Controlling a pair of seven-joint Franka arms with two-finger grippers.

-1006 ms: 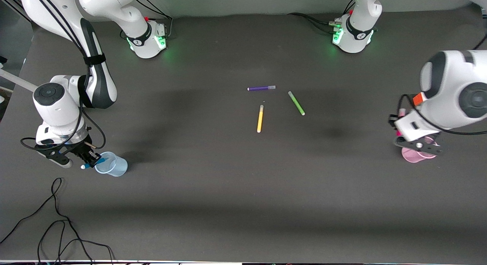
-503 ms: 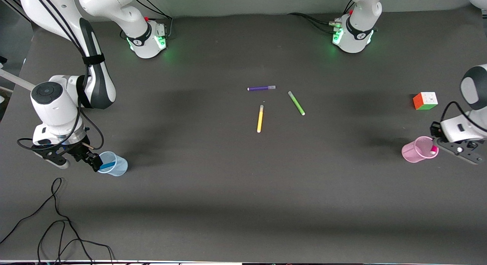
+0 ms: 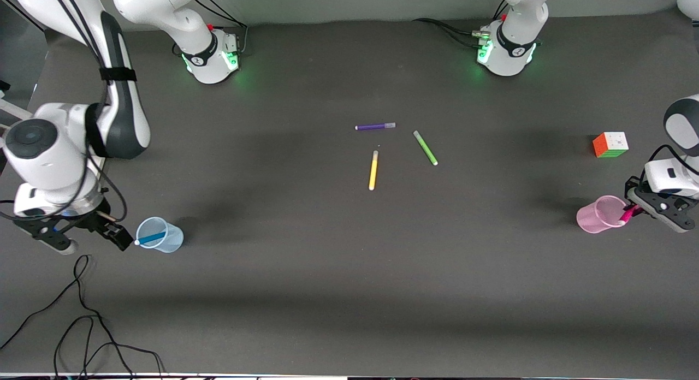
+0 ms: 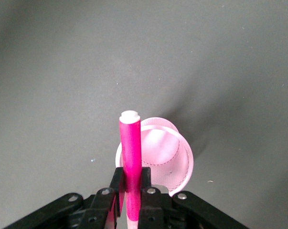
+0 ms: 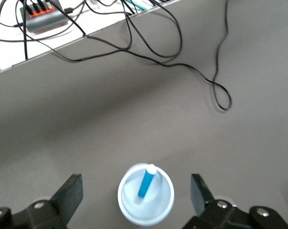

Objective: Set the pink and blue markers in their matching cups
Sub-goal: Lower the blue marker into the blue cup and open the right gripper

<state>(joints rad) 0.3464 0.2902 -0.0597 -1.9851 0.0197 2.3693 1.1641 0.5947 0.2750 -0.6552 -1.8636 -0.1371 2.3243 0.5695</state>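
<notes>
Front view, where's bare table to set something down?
The wide strip of dark table nearer the camera than the yellow pen is bare, bordered by the pale blue translucent cup and the pink translucent cup. The middle is crowded: purple pen, green pen. Black cables clutter the right arm's corner.

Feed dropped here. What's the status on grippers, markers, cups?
Right gripper open beside blue cup, blue marker inside. Left gripper shut on pink marker at pink cup. No obstructions.

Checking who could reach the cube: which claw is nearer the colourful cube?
Left. The left claw grips the pink marker at the pink cup, near the cube; the right claw is beside the blue cup.
</notes>
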